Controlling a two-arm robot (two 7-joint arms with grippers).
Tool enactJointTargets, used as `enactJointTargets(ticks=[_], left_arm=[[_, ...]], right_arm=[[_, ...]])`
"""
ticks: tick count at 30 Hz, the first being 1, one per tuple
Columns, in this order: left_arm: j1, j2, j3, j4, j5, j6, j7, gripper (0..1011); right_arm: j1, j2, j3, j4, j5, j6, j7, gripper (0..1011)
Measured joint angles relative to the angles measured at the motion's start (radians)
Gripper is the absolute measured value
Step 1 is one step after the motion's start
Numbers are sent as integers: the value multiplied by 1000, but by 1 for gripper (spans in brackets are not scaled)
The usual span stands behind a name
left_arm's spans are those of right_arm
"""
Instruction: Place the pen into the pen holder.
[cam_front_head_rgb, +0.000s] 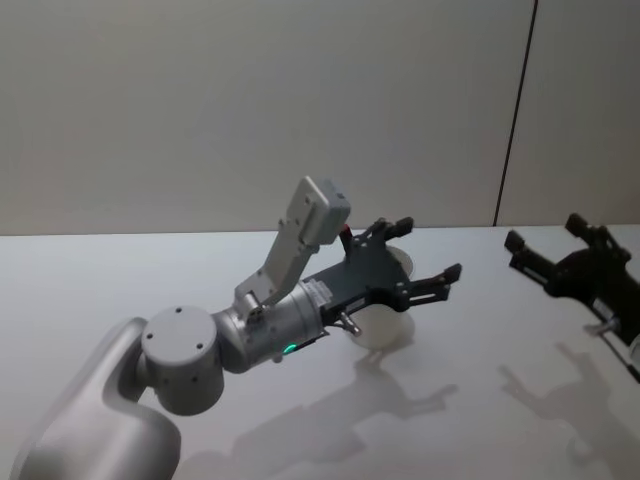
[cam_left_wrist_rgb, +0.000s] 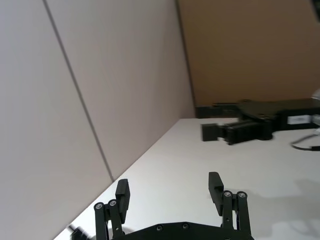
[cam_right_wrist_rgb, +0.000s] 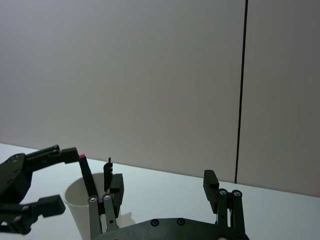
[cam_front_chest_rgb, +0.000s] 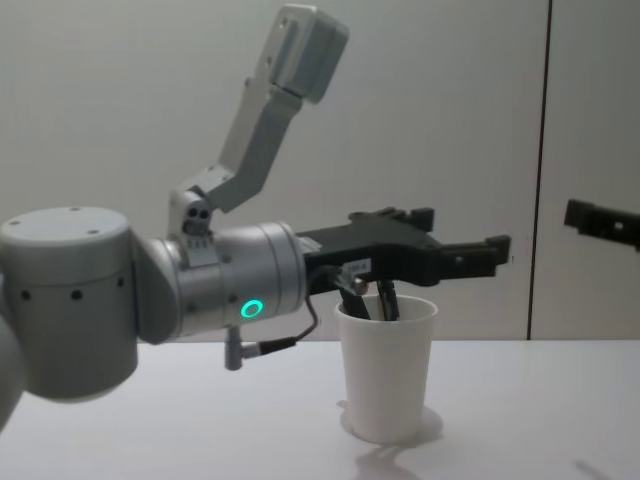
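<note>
Left gripper (cam_front_chest_rgb: 455, 240): fingers spread apart, holding nothing, above the cup's rim.
Cup (cam_front_chest_rgb: 386, 368): upright on the white table (cam_front_chest_rgb: 520, 410), mid-table.
Pen (cam_front_chest_rgb: 386, 300): dark, standing inside the cup, leaning on the rim.
Right gripper (cam_front_head_rgb: 552, 244): released and unladen, above the table, well right of the cup.

White table (cam_front_head_rgb: 120, 290); white pen holder (cam_front_chest_rgb: 386, 365) upright on it, pens inside.

Matt white paper pen holder (cam_front_chest_rgb: 387, 375); smooth matt white table (cam_front_chest_rgb: 200, 430); satin grey metal left arm (cam_front_chest_rgb: 150, 290).
</note>
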Motion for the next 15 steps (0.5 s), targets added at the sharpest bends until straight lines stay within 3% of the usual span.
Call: enactJointTargets(ticks=[15], left_arm=[[82, 75, 26, -127, -9, 26, 193, 1003]], right_arm=[[-130, -73, 3, -121, -175, 21, -99, 1001]])
